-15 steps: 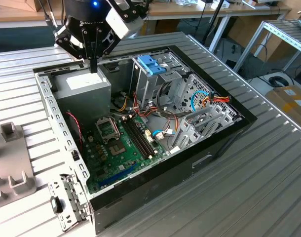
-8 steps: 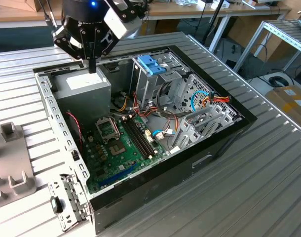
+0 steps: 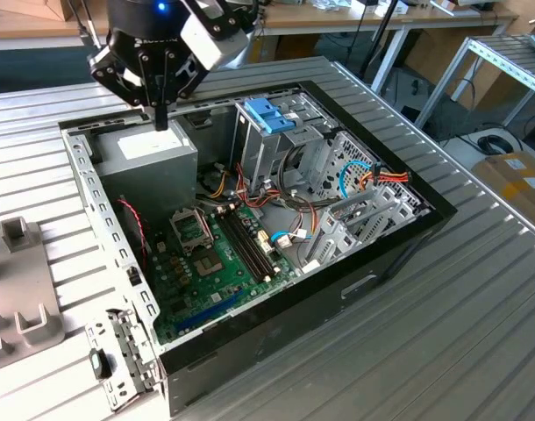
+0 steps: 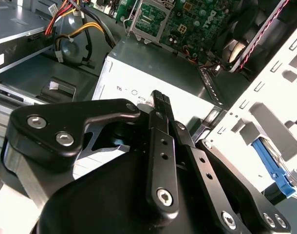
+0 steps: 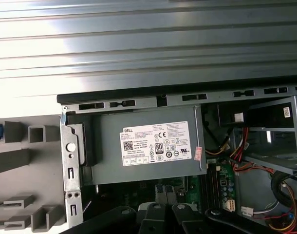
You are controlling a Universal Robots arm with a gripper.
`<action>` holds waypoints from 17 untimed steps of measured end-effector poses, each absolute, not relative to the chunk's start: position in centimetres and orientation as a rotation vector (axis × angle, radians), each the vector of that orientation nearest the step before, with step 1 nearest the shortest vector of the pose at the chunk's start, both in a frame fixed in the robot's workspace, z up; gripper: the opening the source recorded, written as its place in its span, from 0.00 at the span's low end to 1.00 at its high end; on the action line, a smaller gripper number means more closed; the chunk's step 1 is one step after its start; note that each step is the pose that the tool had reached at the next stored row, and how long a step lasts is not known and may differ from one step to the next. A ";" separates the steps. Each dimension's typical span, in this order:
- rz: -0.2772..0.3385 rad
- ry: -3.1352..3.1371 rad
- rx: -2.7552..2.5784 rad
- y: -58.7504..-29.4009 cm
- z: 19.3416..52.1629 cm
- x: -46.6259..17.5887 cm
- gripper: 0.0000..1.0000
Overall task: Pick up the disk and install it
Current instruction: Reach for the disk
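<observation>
One hand (image 3: 160, 121), fingers pressed together, holding nothing, poised over grey power-supply box (image 3: 146, 165)

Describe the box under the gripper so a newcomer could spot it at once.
In the open computer case on the table, look at the corner toward the exterior view's left, below the gripper. The power supply there is a plain grey box with a white label, unlike the green motherboard and the blue-handled cage beside it.
</observation>
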State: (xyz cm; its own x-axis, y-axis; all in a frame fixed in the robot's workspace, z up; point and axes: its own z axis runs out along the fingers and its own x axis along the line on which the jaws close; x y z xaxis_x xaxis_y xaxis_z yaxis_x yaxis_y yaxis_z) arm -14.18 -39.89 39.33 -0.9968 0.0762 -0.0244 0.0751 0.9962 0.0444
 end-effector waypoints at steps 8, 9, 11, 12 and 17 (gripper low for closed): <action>0.068 3.112 0.118 -39.9 39.3 -14.5 0.10; 0.068 3.112 0.118 -39.9 39.3 -14.5 0.10; 0.068 3.112 0.118 -39.9 39.3 -14.7 0.10; 0.068 3.112 0.118 -39.9 39.3 -14.7 0.10; 0.068 3.112 0.118 -39.9 39.3 -14.9 0.10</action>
State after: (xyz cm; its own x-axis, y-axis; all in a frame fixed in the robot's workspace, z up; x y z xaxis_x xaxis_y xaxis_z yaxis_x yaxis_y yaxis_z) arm -14.89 -39.89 39.33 -0.9968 0.0762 -0.0245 0.0751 0.9962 0.0443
